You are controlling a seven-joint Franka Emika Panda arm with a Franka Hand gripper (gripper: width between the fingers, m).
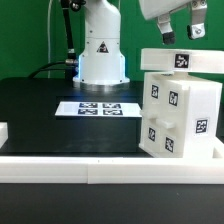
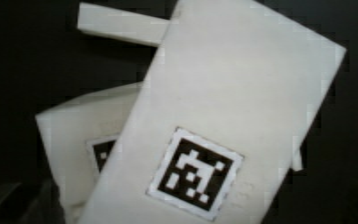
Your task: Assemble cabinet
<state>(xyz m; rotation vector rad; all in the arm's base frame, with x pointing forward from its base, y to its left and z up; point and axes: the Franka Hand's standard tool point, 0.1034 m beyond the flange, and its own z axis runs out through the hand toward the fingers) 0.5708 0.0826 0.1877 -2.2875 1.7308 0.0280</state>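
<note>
We see the cabinet (image 1: 180, 115) standing upright on the black counter (image 1: 40, 110), close to the edge nearest the exterior camera and toward the corner at the exterior view's right. Several square tags show on its two visible faces. A flat white panel (image 1: 180, 60) with one tag lies across its top and juts out past the box toward the exterior view's right.

The pincer (image 1: 183, 37) hangs just above that panel. Its two silver fingers (image 1: 169, 34) stand apart and we see nothing held between them. In the wrist view a broad white slab fills most of the picture, tilted, with a tag (image 2: 197, 170) near one end. More white plastic lies behind it, but we cannot tell which parts these are.

The marker board (image 1: 98, 108) lies flat mid-counter, in front of the arm's base (image 1: 100, 50) at the far edge. A white rail (image 1: 90, 165) runs along the near edge.
</note>
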